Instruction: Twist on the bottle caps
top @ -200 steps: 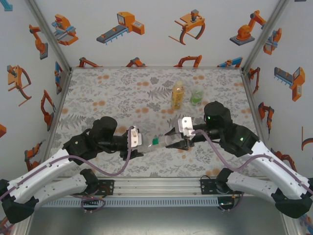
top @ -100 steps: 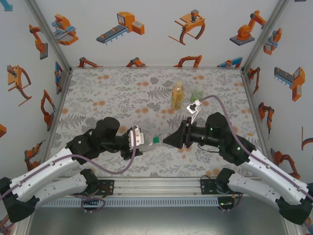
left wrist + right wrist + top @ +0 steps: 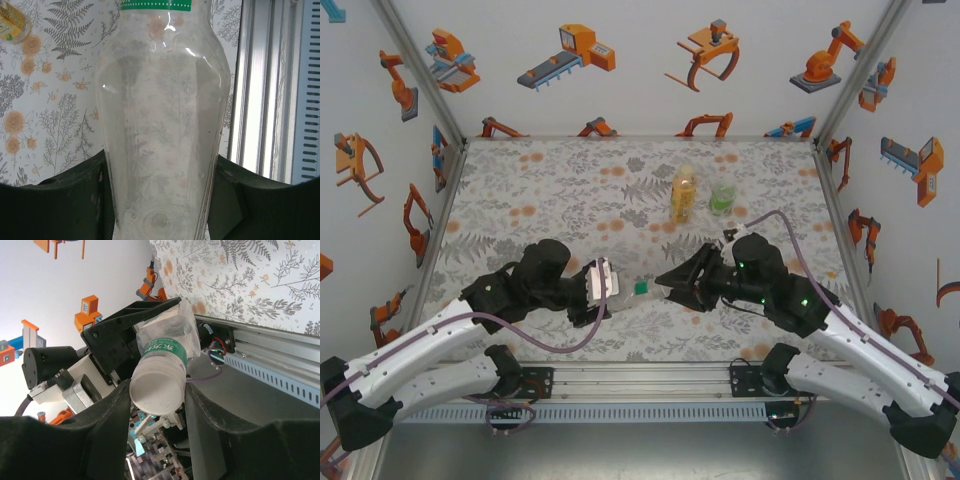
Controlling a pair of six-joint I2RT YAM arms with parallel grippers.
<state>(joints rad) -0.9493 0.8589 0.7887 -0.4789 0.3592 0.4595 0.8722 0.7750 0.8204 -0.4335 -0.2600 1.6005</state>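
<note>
Overhead, the amber bottle point(image 3: 684, 193) and the greenish bottle point(image 3: 723, 196) stand far back, well apart from the clear bottle point(image 3: 630, 290) held level in the clamped left gripper point(image 3: 612, 288), while the right wrist view shows the right gripper point(image 3: 157, 410) pinching its white cap point(image 3: 158, 385).

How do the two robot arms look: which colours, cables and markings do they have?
Both the left arm and the right arm have white rounded lower links and black upper joints. A purple cable runs along each. Small green lights glow on the right arm. The jaws are matt black.
</note>
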